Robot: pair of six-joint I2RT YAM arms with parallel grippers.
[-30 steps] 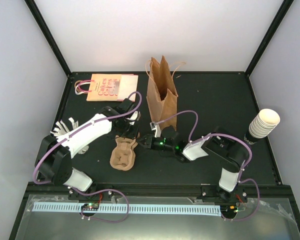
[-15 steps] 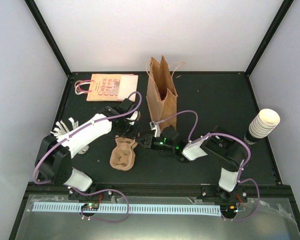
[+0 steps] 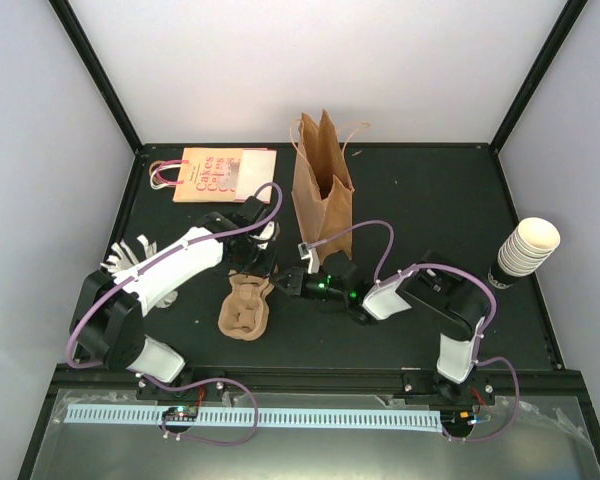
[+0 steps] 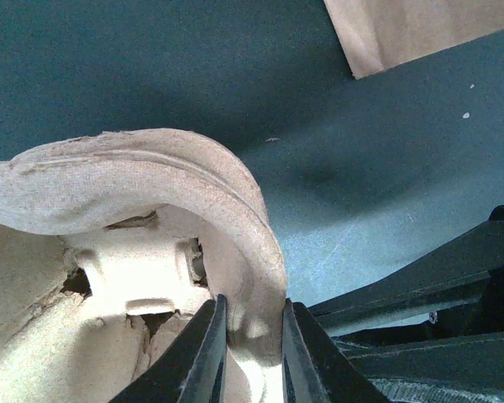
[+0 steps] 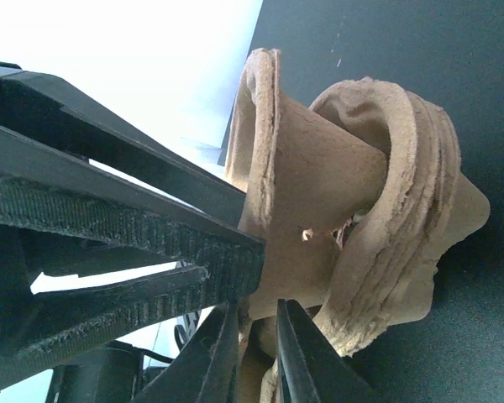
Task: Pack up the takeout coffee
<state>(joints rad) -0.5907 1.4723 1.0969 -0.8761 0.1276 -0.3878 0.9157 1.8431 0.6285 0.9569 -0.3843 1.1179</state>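
Grip on trays (image 3: 242, 315) at far end, long axis running near to far.
The left gripper (image 4: 252, 312) is clamping the far rim, the right gripper (image 5: 257, 315) its right edge; bag (image 3: 323, 190) is standing just beyond; coffee is showing in no view.

Soft overhead light, even on the bench, harsher close to my wrists.

From above, the white walls (image 3: 310, 70) glow flat and bright while the black table (image 3: 420, 190) stays dark, with shadows faint and soft-edged. In my left wrist view the pulp tray (image 4: 151, 168) is nearly washed out at 8 o'clock and throws a blurry shadow on the table toward 2 o'clock. My left fingers (image 4: 203, 357) at 6 o'clock look slightly soft. In my right wrist view the background at 11 o'clock is blown to plain white.
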